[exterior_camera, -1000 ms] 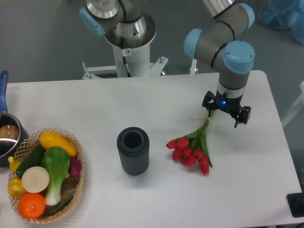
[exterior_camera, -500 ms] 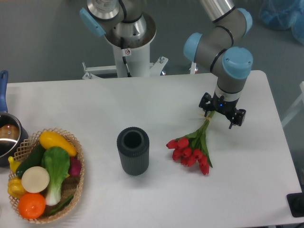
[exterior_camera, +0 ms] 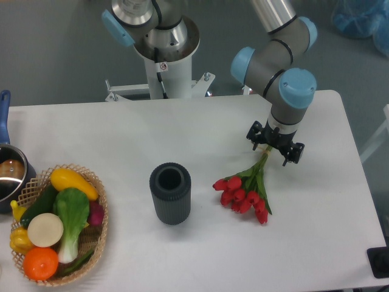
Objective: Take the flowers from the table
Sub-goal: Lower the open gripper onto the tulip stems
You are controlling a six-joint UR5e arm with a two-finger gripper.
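Red tulip flowers [exterior_camera: 245, 193] flat on table [exterior_camera: 121, 134]; hand [exterior_camera: 273, 143] over stems, grip unclear.

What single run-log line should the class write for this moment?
gripper: over stem end, grasp unclear | flowers: lying on table | lift: not yet done

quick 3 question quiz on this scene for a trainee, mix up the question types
1. True or false: the flowers lie flat on the table, buds pointing toward the camera.
2. Multiple choice: the gripper is nearest which part of the flowers? A) the red buds B) the stem ends C) the leaves in the middle
3. Short answer: what stands upright between the wicker basket and the flowers?

Key
1. True.
2. B. It hangs over the stem ends.
3. The dark ribbed cylinder, its top open.
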